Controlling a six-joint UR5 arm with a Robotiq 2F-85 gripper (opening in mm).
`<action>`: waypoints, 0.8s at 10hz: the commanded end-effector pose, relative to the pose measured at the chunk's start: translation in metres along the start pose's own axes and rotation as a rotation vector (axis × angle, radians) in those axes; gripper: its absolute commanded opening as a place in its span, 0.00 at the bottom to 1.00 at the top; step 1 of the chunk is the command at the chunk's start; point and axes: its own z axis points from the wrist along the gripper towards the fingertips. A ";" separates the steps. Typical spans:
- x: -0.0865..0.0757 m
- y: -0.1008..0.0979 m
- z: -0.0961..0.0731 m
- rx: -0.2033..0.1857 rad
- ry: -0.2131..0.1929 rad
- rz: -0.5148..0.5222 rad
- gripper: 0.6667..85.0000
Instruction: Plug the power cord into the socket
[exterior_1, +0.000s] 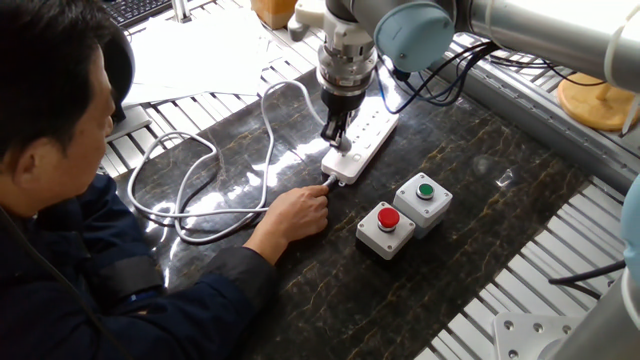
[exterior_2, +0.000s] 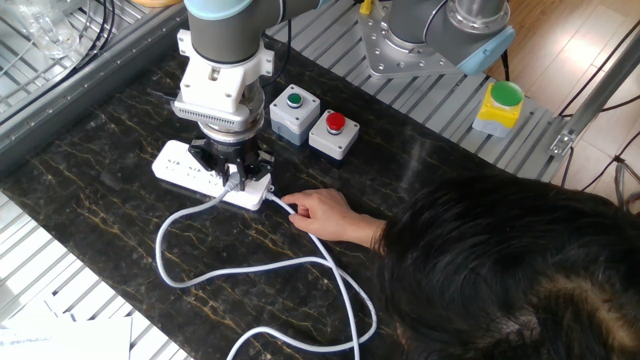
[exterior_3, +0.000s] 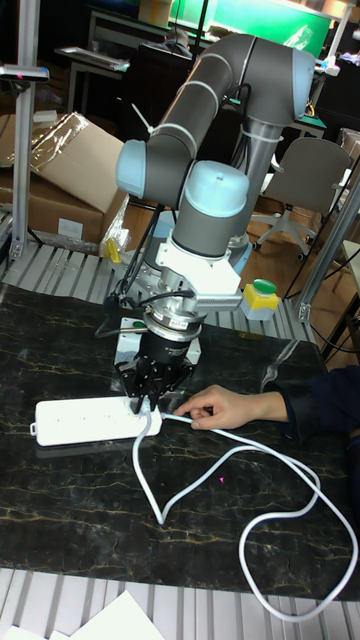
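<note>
The white power strip (exterior_1: 365, 140) lies on the dark marble-patterned table (exterior_1: 480, 160), its sockets facing up. My gripper (exterior_1: 337, 138) points straight down onto the strip's near end and is shut on the small white plug of the power cord (exterior_2: 193, 205). From the plug the pale cord runs off in loose loops across the table (exterior_3: 137, 460). In the other fixed view the gripper (exterior_2: 236, 176) stands over the strip (exterior_2: 185, 165), and the plug itself is mostly hidden by the fingers. The tall fixed view shows the gripper (exterior_3: 146, 401) on the strip's (exterior_3: 80, 420) right end.
A person's hand (exterior_1: 298, 212) rests on the table at the strip's end, touching the cable there. Two grey button boxes, one green (exterior_1: 424, 196) and one red (exterior_1: 386, 227), stand just beside the strip. The person's head and shoulder fill the near left.
</note>
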 end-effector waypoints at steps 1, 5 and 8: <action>0.000 0.000 0.000 -0.011 -0.008 0.003 0.01; -0.002 0.001 0.004 -0.014 -0.015 -0.003 0.01; -0.003 0.003 0.011 -0.026 -0.021 -0.010 0.01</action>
